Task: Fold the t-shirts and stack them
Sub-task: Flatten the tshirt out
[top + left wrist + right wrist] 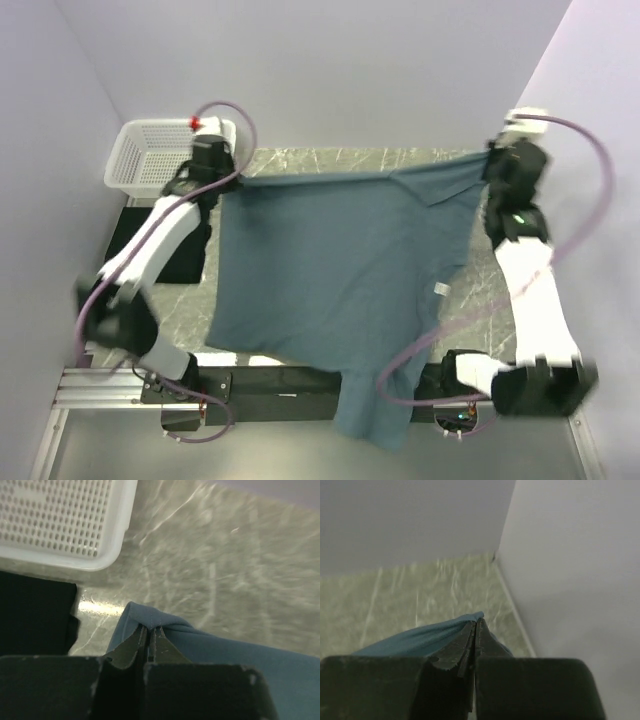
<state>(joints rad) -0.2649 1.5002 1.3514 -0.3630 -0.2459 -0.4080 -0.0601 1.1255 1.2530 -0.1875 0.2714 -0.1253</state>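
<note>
The left gripper (150, 628) and right gripper (475, 623) pinched corners of the slate-blue cloth t-shirt (330, 270). Tension could slip either thin hold.

Left arm (150, 250): my base is at the near edge of the table (330, 160); my white forearm stretches toward the far left corner.
Left gripper (150, 627): my jaws are pressed together, pinching a folded edge of the slate-blue t-shirt (330, 260).
Right arm (530, 290): my base is at the near right corner; my white forearm runs up the right edge toward the far right corner.
Right gripper (476, 622): my jaws are pressed together on another corner of the same shirt.
Spacing: my two grippers are well apart, both near the far edge.
</note>
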